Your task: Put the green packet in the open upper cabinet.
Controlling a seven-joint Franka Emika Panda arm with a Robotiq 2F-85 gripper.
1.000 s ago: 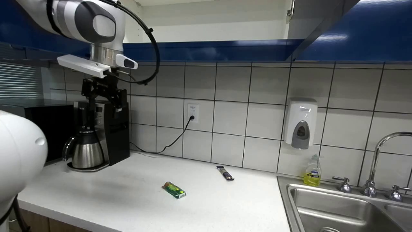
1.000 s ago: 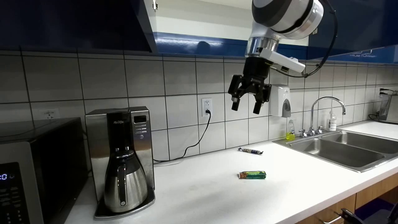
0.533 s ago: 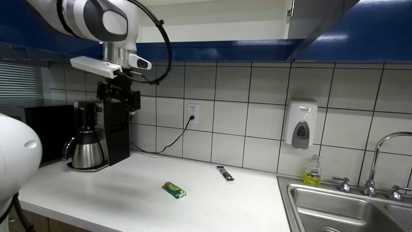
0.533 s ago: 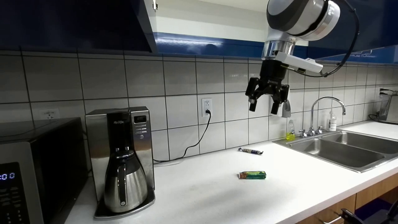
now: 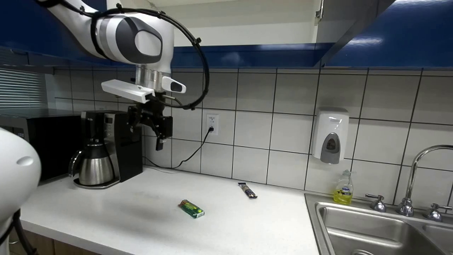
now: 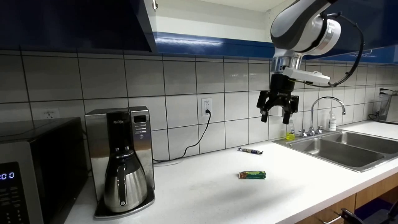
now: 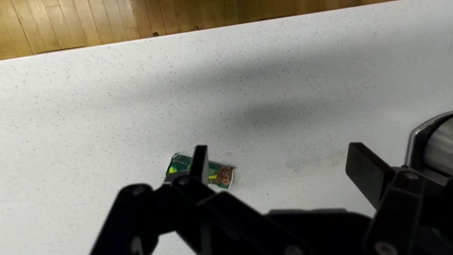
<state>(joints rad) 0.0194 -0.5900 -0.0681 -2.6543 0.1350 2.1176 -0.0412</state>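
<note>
The green packet (image 5: 191,209) lies flat on the white counter in both exterior views. In the wrist view the packet (image 7: 223,176) is partly covered by one of my fingers (image 7: 200,160), which passes in front of it. My gripper (image 6: 275,119) points down and hangs well above the counter. Its fingers stand wide apart, with bare counter and part of the packet showing between them and nothing gripped. Above the tiled wall is the open upper cabinet (image 5: 240,33), its white interior showing over a blue lower trim; the arm covers part of it.
A small dark-and-silver oblong object (image 5: 247,190) lies nearer the wall than the packet. The coffee maker (image 6: 127,183) and a microwave (image 6: 46,161) stand at one end of the counter. At the opposite end are a sink (image 6: 335,154), faucet and soap bottle (image 5: 343,189).
My gripper has travelled along the counter, away from the coffee maker in an exterior view, and over the last half second has come lower. It stays open. The packet has not moved.
</note>
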